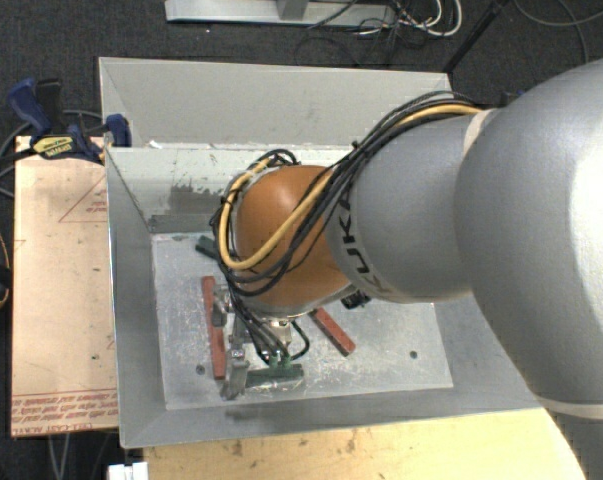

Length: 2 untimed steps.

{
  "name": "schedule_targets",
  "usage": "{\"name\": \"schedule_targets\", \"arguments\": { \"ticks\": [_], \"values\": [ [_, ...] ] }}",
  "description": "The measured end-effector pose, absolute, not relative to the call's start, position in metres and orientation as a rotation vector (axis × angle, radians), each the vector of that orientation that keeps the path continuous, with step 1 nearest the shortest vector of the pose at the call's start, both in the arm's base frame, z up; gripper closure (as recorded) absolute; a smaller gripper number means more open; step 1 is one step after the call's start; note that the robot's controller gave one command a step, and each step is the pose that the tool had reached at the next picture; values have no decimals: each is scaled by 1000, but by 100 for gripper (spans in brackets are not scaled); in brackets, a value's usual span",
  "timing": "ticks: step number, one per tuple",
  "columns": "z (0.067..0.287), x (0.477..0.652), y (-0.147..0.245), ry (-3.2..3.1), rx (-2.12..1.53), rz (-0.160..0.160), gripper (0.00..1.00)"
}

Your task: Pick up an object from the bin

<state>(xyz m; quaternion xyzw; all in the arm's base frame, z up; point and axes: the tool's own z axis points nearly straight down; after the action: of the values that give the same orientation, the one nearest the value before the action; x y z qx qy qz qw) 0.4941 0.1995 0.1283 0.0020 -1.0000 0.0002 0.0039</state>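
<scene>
At front wall of bin (131,348) | red stick (217,330) just left of tool (239,376) | grip: cannot tell

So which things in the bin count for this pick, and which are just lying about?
In play: gripper; small green flat piece beside it, near the front; long red-brown stick alongside it.
Lying about: short red-brown stick further right; dark piece near the back.

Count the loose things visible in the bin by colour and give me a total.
red sticks: 2, one left, one right
green pieces: 2, one near the front, one near the back
Total: 4 showing; the arm covers the middle of the bin.
</scene>
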Motion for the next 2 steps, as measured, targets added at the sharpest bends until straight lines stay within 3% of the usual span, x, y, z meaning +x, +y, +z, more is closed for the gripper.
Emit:
{"name": "schedule_targets", "arguments": {
  "ticks": [1,2],
  "values": [
    [69,498,155,-3141,-149,-3,0],
    [72,499,157,-3141,-144,-6,100]
  ]
}}
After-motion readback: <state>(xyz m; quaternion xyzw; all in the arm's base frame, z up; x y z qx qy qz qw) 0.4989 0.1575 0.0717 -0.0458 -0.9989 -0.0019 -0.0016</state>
